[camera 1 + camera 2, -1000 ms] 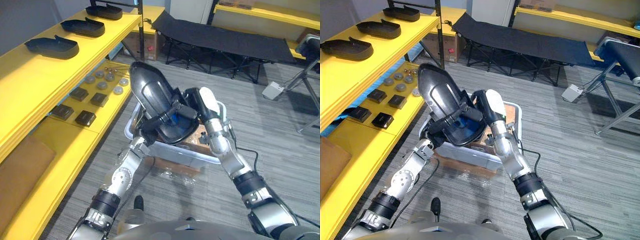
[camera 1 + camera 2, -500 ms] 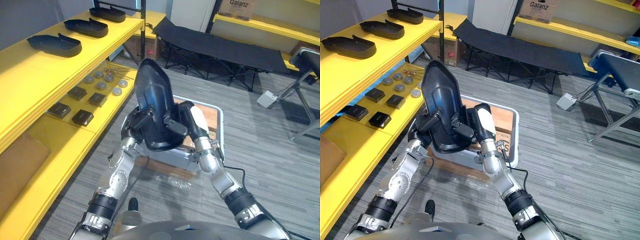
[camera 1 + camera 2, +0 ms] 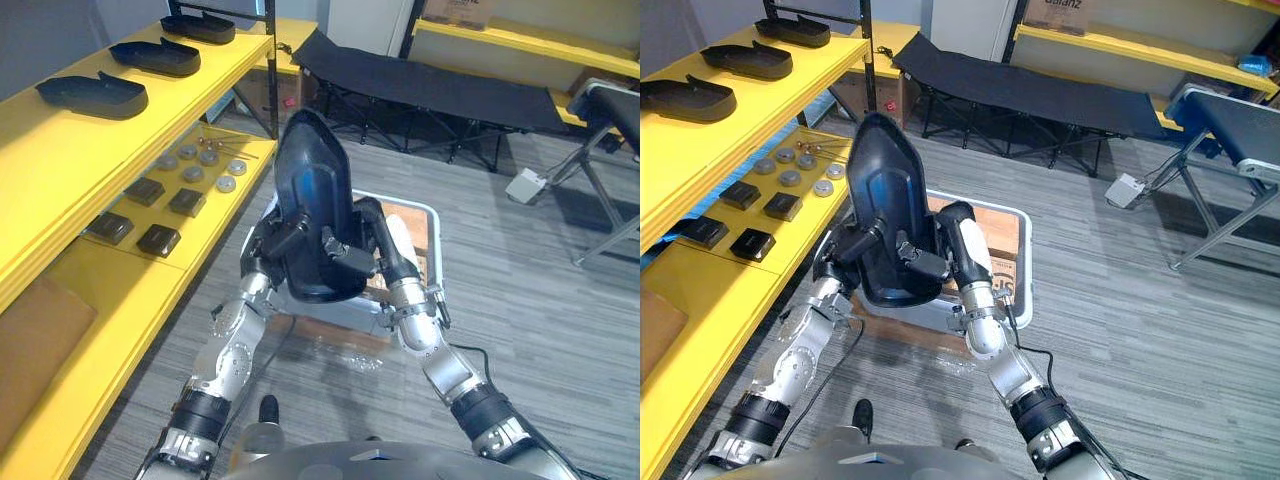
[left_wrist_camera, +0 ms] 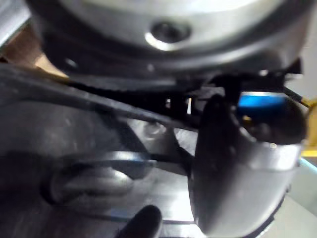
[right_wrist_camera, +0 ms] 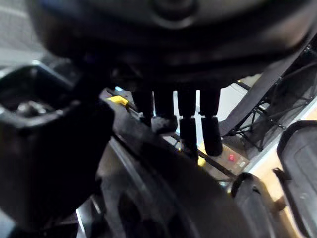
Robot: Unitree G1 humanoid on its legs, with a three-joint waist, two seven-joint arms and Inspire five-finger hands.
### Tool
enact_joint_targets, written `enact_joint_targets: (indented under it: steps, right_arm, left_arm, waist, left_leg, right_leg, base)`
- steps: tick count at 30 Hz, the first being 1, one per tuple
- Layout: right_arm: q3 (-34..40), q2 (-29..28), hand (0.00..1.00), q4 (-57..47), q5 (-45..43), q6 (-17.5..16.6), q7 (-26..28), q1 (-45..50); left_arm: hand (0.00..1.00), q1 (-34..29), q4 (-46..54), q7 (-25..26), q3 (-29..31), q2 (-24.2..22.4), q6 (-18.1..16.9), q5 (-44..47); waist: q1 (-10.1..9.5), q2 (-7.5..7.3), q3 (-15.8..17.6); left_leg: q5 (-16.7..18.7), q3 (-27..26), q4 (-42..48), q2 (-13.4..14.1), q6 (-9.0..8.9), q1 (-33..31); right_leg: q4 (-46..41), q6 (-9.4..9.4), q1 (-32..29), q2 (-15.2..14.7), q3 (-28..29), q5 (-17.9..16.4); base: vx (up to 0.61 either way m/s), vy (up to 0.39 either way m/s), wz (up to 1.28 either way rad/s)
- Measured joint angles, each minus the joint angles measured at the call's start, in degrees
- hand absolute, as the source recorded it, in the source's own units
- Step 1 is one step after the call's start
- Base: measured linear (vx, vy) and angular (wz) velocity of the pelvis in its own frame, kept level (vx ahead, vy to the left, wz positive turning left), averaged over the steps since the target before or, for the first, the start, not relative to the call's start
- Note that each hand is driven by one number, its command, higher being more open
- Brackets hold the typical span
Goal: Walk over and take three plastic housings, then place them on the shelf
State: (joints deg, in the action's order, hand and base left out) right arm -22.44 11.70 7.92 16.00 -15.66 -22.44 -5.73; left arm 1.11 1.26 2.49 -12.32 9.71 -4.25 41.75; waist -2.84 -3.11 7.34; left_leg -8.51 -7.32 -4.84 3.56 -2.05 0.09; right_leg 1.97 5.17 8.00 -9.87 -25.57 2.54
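Left eye view: black housing (image 3: pixel 312 195) stands upright above the white bin (image 3: pixel 428 212); left robot hand (image 3: pixel 272 243) and right robot hand (image 3: pixel 368 238) each curl fingers round its lower rim; left of the bin, a yellow shelf (image 3: pixel 90 150) bears three other housings (image 3: pixel 92 94).

A black teardrop-shaped plastic housing (image 3: pixel 885 200) stands upright, narrow end up, gripped between the left robot hand (image 3: pixel 845 250) and right robot hand (image 3: pixel 923 262) above a white plastic bin (image 3: pixel 1026 262). Three more black housings (image 3: pixel 745 60) lie on the yellow shelf (image 3: pixel 750 115), far left.
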Motion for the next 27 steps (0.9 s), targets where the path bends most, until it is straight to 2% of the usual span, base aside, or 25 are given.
enact_joint_targets:
  steps: [2, 4, 5, 6, 9, 11, 13, 16, 19, 24, 25, 27]
  right_arm:
    - [1.30, -1.11, 1.00, -4.80, -9.55, -4.07, 2.80, 3.61]
    - [6.23, -4.22, 1.00, -8.41, -25.03, -10.39, 10.63, 6.65]
    - [7.77, -5.09, 1.00, -8.92, -27.86, -11.96, 12.38, 7.16]
    - [11.18, -6.54, 1.00, -9.30, -34.71, -14.81, 16.17, 7.68]
    - [18.88, -8.11, 1.00, -11.28, -47.77, -18.90, 22.82, 10.40]
    - [23.61, -8.40, 1.00, -12.65, -57.55, -17.14, 29.57, 14.23]
    - [27.44, -8.39, 1.00, -12.75, -61.97, -14.33, 33.19, 20.60]
    - [28.34, -8.62, 1.00, -12.74, -61.25, -11.09, 33.39, 25.70]
    - [28.69, -8.74, 1.00, -12.59, -57.87, -7.63, 34.40, 27.61]
    - [27.66, -8.54, 1.00, -12.12, -51.67, -0.59, 37.27, 27.60]
    - [27.16, -8.48, 1.00, -11.83, -51.59, -0.01, 37.27, 27.59]
    - [24.52, -7.58, 1.00, -8.85, -49.90, 1.92, 37.08, 27.00]
  left_arm:
    - [0.00, -3.89, 5.23, 0.40, 0.64, -1.31, -2.41, -4.87]
    - [0.00, -8.02, 8.67, 1.35, 2.29, -3.69, -7.14, -13.10]
    - [0.00, -8.80, 8.84, 1.96, 2.92, -4.11, -8.22, -15.14]
    - [0.00, -10.38, 8.84, 4.04, 4.51, -4.79, -10.42, -20.10]
    - [0.00, -13.50, 8.91, 9.87, 8.82, -5.62, -13.93, -30.89]
    - [0.00, -15.70, 10.39, 14.21, 11.17, -5.80, -14.52, -38.36]
    - [0.00, -17.90, 14.25, 17.62, 13.45, -6.25, -14.58, -42.34]
    - [0.00, -19.87, 17.23, 18.94, 14.38, -6.76, -16.34, -41.99]
    - [0.00, -19.94, 18.06, 18.72, 14.43, -7.31, -17.81, -40.52]
    - [0.00, -21.38, 18.24, 18.20, 15.70, -7.80, -18.31, -33.09]
    - [0.00, -21.71, 18.25, 18.23, 15.91, -7.80, -18.30, -32.77]
    - [0.00, -22.64, 18.25, 19.10, 17.39, -8.71, -18.27, -32.13]
  waist:
    - [-0.01, 0.61, -0.10]
    - [0.08, 1.22, -0.19]
    - [0.09, 1.38, -0.29]
    - [0.35, 1.68, -0.47]
    - [1.08, 2.28, -0.74]
    - [1.58, 2.42, -0.85]
    - [1.97, 2.72, -1.01]
    - [3.18, 3.69, -1.57]
    - [3.47, 4.83, -2.29]
    - [3.82, 4.77, -2.47]
    - [3.77, 4.77, -2.46]
    - [2.60, 4.69, -2.47]
  left_leg:
    - [0.18, -0.13, 0.01, -0.01, -0.11, 0.13]
    - [0.25, -0.25, 0.00, -0.09, -0.19, 0.32]
    - [0.26, -0.29, -0.01, -0.11, -0.20, 0.39]
    - [0.33, -0.33, -0.02, -0.06, -0.29, 0.50]
    - [0.53, -0.33, -0.20, -0.08, -0.45, 0.61]
    - [0.73, -0.48, -0.22, -0.07, -0.49, 0.77]
    - [0.93, -1.00, -0.23, 0.02, -0.50, 0.67]
    - [1.14, -1.71, -0.23, 0.05, -0.52, 0.65]
    - [1.45, -3.09, -0.23, 0.33, -0.77, 0.78]
    - [1.64, -2.05, -0.21, 0.61, -1.07, 0.45]
    - [1.53, -1.52, -0.21, 0.57, -1.11, 0.09]
    - [0.74, 1.19, -0.15, 0.33, -0.98, -1.63]
  right_leg:
    - [-0.01, 0.04, 0.06, -0.02, 0.04, 0.01]
    - [-0.09, 0.21, 0.13, 0.09, 0.00, -0.07]
    - [-0.09, 0.18, 0.16, 0.12, 0.00, -0.11]
    - [-0.13, 0.15, 0.22, 0.17, -0.01, -0.24]
    - [-0.19, -0.11, 0.09, 0.14, -0.10, -0.93]
    - [-0.23, -0.05, 0.10, 0.10, -0.10, -1.15]
    - [-0.10, -0.03, 0.05, 0.14, 0.37, -1.16]
    - [0.06, -0.02, -0.31, 0.08, 0.96, -1.13]
    - [0.23, 0.02, -0.99, 0.21, 2.29, -1.05]
    - [0.84, 0.05, -0.80, 0.70, 1.41, -1.15]
    - [0.97, 0.04, -0.76, 0.75, 0.85, -1.14]
    - [1.02, 0.13, -0.62, 0.95, -2.05, -0.97]
  base:
    - [0.05, -0.008, -0.04]
    - [0.04, -0.011, -0.03]
    - [0.02, -0.007, -0.04]
    - [0.00, 0.000, 0.00]
    - [0.00, 0.000, 0.00]
    - [0.00, -0.002, -0.03]
    - [0.03, -0.004, -0.12]
    - [0.03, -0.001, -0.14]
    - [0.01, -0.003, -0.22]
    - [0.01, -0.017, 0.02]
    - [0.03, -0.032, 0.36]
    - [0.04, -0.039, 0.58]
